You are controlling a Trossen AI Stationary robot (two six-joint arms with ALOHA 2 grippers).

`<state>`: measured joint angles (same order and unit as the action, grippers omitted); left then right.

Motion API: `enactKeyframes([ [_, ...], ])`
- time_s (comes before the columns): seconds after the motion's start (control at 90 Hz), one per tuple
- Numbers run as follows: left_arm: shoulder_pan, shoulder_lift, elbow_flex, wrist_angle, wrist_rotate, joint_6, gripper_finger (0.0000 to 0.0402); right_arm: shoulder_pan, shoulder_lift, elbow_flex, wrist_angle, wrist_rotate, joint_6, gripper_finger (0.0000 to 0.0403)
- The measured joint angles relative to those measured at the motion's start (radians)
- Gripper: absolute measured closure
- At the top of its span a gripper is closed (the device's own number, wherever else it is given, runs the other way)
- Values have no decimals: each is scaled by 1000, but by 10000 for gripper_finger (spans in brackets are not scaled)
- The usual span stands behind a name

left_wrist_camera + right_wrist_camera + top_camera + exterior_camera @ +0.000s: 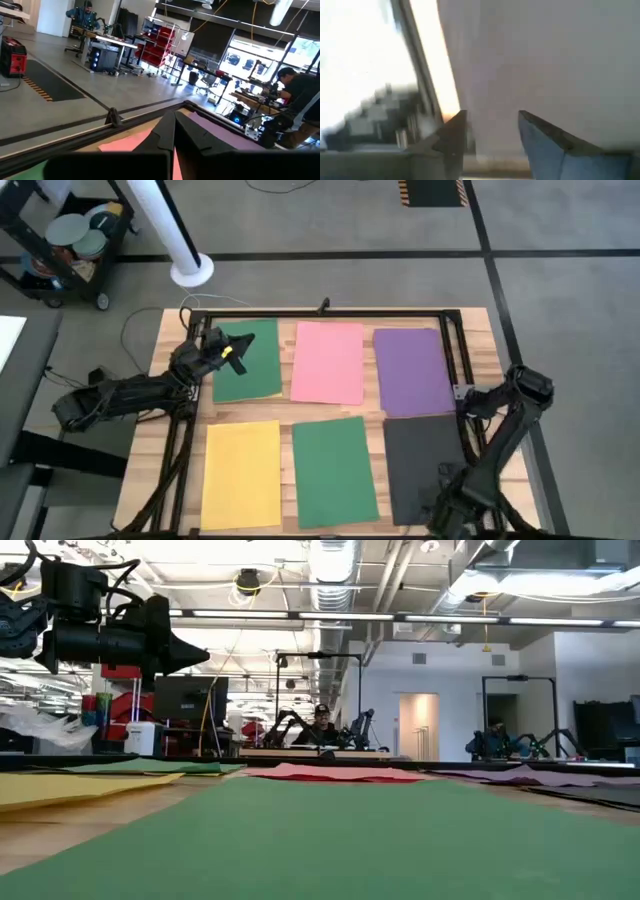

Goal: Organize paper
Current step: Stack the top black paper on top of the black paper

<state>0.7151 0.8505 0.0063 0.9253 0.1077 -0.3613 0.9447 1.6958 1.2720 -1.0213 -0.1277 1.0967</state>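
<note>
Six sheets of paper lie flat in two rows of three inside a dark frame [320, 313] on the wooden table [480, 320]: a green sheet [262, 375], a pink sheet [328, 362] and a purple sheet [410, 370] along the far row, then a yellow sheet [242, 475], a second green sheet [334, 472] and a black sheet [420, 465] along the near row. Each has its long axis running from the near edge to the far edge.

Over the far green sheet hangs the left gripper [232, 352], raised clear of the paper; the sheet lies directly under it and toward the table's middle, so this arm is the nearer one for that corner. Its fingers [172, 135] look pressed together, holding nothing.

Over the near right corner of the black sheet sits the right gripper [455, 480]. Its wrist view shows the fingers [452, 135] parted with an empty gap.

Beyond the table is a workshop with a grey floor, benches and seated people.
</note>
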Motion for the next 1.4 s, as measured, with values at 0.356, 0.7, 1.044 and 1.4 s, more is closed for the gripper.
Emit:
enactKeyframes([
  [0.356,0,0,0,-26,19,-10,401,-206,121,0,243,176,-118,400],
  [0.7,0,0,0,-47,18,-18,401,-434,192,0,127,393,-72,402],
  [1.044,0,0,0,-69,18,-1,401,-640,188,-136,213,325,-92,403],
  [1.4,0,0,0,-111,18,1,401,-653,186,-146,113,312,-23,403],
])
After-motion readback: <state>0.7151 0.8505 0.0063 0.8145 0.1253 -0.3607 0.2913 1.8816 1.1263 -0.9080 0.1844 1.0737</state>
